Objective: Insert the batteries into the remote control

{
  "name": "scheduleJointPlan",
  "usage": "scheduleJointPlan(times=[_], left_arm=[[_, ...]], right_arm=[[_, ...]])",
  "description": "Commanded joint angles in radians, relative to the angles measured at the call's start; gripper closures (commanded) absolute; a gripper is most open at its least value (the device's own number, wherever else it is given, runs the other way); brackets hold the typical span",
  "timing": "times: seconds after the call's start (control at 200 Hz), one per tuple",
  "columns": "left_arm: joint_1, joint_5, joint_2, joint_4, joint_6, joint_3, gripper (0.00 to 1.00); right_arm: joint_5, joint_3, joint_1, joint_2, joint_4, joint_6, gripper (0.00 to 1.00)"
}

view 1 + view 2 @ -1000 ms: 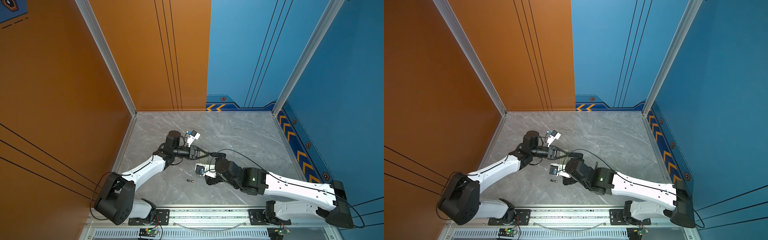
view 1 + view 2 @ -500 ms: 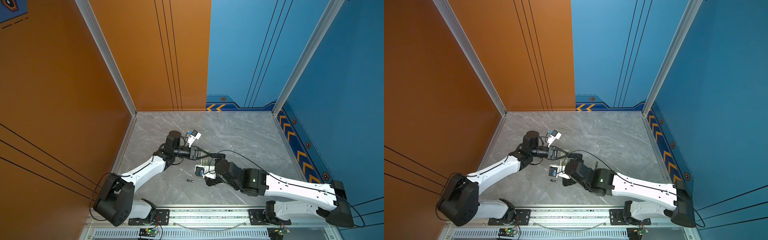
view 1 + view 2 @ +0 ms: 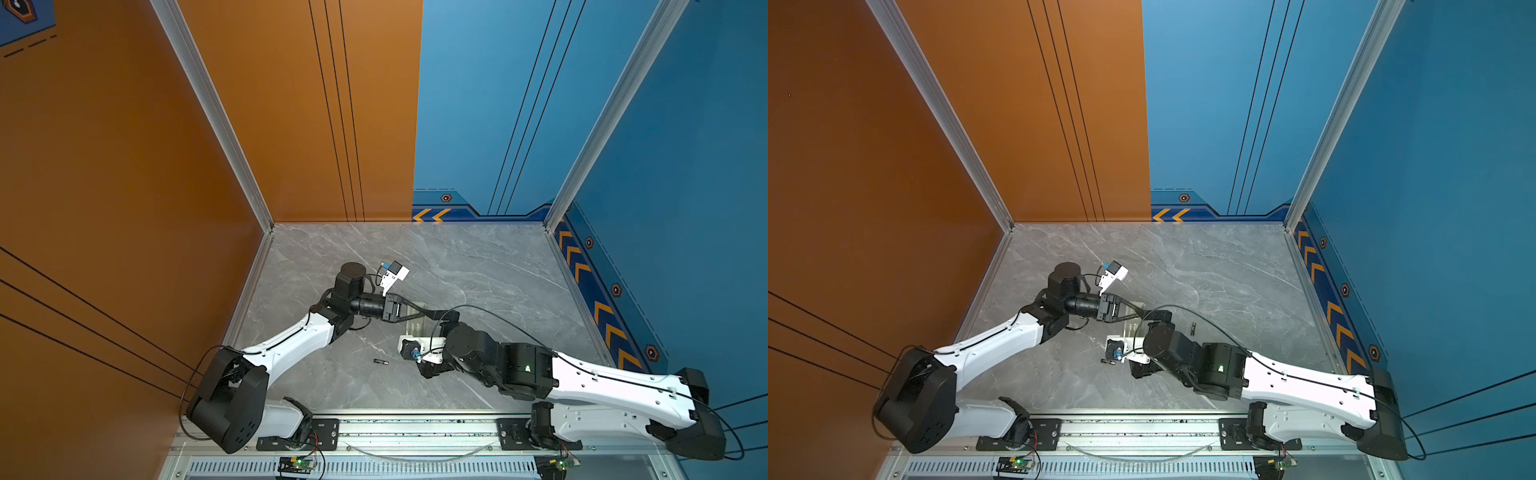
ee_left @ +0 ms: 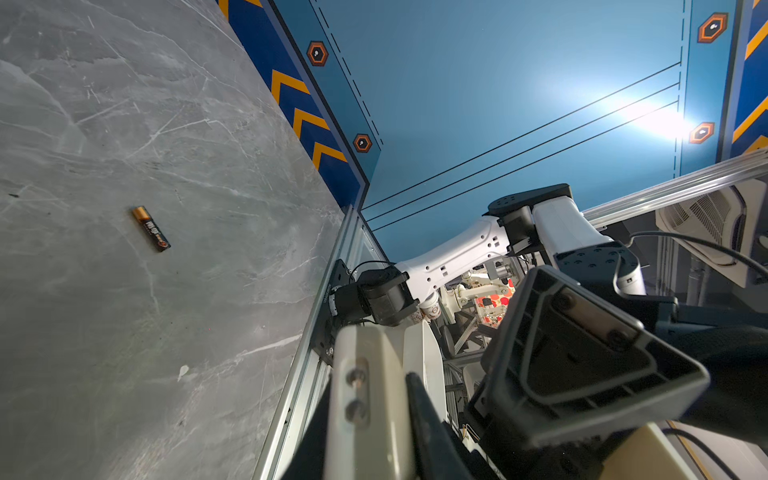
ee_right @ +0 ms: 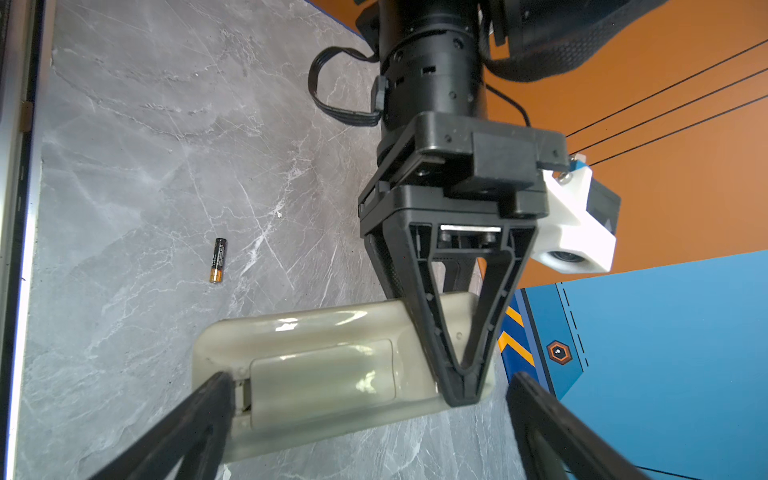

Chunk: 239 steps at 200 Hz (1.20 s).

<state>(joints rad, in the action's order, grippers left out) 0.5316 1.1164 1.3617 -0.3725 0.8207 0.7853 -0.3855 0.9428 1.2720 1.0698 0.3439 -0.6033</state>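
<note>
The grey marble tabletop (image 3: pixel 478 270) fills the lower middle of both top views. The left arm (image 3: pixel 291 345) reaches in from the lower left and the right arm (image 3: pixel 582 374) from the lower right. They meet just left of centre, probably so that each can work on one end of the same object.

That object is the remote control (image 5: pixel 332 332). It is held back-up above the tabletop, across the lower middle of the right wrist view. The left gripper (image 5: pixel 461 386) is pinched tight on its right-hand end there, seemingly to hold it steady in the air. The right gripper (image 5: pixel 368 382) is spread wide and holds nothing. Its fingers stand at the lower left and lower right of that view, straddling the remote lengthwise. The battery cover (image 5: pixel 324 382) sits over its compartment, with a dark gap at its left end right by one finger. Whether that finger touches it I cannot tell. I judge that getting the cover off is the step in hand.

Neither battery is loaded. The first battery (image 5: pixel 218 260) lies loose on the tabletop left of centre, apart from the remote. The second battery (image 3: pixel 1193 328) lies just above the right arm, centre-right in a top view.
</note>
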Motion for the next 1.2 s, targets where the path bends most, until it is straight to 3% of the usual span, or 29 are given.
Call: scheduleJointPlan(times=[0.0,0.711,1.192], left_arm=[[0.019,0.058,-0.001,-0.061,0.035,-0.01,1.0],[0.031,0.057,0.004,-0.067,0.038,-0.016,1.0],[0.023,0.05,0.014,-0.068,0.043,-0.019,1.0]], right_arm=[[0.0,-0.021,0.008,-0.022,-0.009,-0.003,0.0],[-0.221,-0.037,0.056,-0.001,-0.106,-0.106,0.0],[-0.254,-0.048,0.067,-0.018,-0.146,-0.119,0.0]])
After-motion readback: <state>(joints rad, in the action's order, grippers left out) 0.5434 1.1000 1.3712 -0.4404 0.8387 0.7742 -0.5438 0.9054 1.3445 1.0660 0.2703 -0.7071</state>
